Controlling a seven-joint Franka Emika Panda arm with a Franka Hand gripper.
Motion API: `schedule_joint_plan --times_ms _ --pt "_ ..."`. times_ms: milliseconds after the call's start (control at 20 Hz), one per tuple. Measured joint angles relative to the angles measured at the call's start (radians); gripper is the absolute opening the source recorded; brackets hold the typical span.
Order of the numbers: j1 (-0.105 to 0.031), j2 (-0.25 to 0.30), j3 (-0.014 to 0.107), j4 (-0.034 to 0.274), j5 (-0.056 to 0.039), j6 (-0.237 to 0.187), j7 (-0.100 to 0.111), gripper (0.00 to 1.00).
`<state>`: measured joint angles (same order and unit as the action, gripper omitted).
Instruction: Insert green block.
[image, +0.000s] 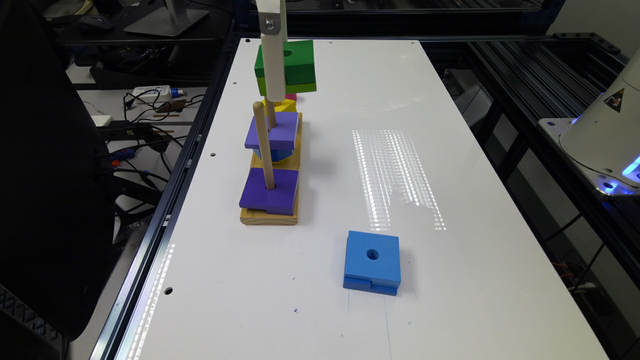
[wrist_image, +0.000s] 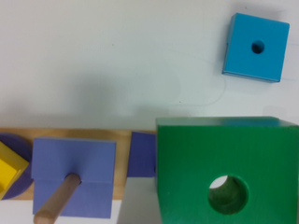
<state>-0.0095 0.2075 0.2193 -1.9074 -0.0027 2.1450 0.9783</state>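
While your claw (image: 274, 75) holds the green block (image: 295, 67) clamped in the air, it hangs above the near end of the wooden peg base (image: 270, 216). You have purple blocks (image: 269, 190) on two pegs, and the blue block (image: 372, 262) lies apart on the counter (image: 450, 175).

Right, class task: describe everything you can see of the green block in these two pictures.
The green block is square, matte and foam-like, dark green on top with a thinner lime-green layer beneath and a round hole through its centre. It hangs in the air, slightly tilted, above the wooden peg board, higher than the peg tops. A white bar of the gripper crosses its front in the exterior view; nothing else touches it.
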Motion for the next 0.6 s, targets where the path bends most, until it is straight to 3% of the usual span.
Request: schedule_joint_plan --times_ms 600 --pt "0.000 0.018 0.003 0.012 0.0000 0.029 0.000 0.00"
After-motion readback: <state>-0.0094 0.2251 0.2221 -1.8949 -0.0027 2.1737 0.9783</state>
